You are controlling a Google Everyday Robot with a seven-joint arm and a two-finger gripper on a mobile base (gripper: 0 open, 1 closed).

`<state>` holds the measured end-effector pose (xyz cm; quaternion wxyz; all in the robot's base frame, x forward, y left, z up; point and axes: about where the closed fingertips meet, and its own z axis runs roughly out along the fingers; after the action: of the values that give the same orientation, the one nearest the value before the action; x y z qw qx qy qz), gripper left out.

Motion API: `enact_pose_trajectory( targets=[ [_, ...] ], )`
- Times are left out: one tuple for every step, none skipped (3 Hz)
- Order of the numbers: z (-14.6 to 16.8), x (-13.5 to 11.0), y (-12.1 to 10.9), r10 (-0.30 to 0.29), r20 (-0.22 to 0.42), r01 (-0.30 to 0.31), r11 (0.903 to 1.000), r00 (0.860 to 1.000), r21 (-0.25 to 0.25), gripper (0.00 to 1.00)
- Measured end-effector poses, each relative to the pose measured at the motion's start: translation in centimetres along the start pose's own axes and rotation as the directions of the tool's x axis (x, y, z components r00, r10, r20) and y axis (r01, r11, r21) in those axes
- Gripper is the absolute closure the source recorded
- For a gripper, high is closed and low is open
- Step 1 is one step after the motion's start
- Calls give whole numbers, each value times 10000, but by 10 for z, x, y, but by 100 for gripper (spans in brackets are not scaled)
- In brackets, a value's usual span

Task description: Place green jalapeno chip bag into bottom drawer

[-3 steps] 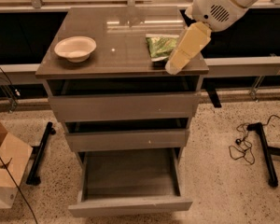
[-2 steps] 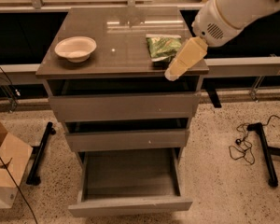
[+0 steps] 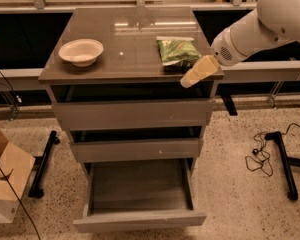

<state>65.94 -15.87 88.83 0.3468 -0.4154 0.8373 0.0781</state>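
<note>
Bottom drawer (image 3: 140, 219) is pulled open at the foot of the grey cabinet (image 3: 132, 115). Up top, the cream-coloured gripper (image 3: 189, 79) hangs over the cabinet's front right edge, tip angled down and left. Honestly can't tell if it's spread or closed. The green jalapeno chip bag (image 3: 176, 50) lies flat on the top just behind it, maybe touching. There's pale print on the bag, but no wording I can read. A white bowl (image 3: 81, 51) sits far left.
</note>
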Motion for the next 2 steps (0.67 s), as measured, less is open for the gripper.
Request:
enact_pose_trajectory(
  targets=[
    [34, -1, -28, 300, 190, -299, 9995, 9994, -65, 0],
    [65, -4, -56, 587, 256, -584, 9982, 9979, -128, 0]
  ],
)
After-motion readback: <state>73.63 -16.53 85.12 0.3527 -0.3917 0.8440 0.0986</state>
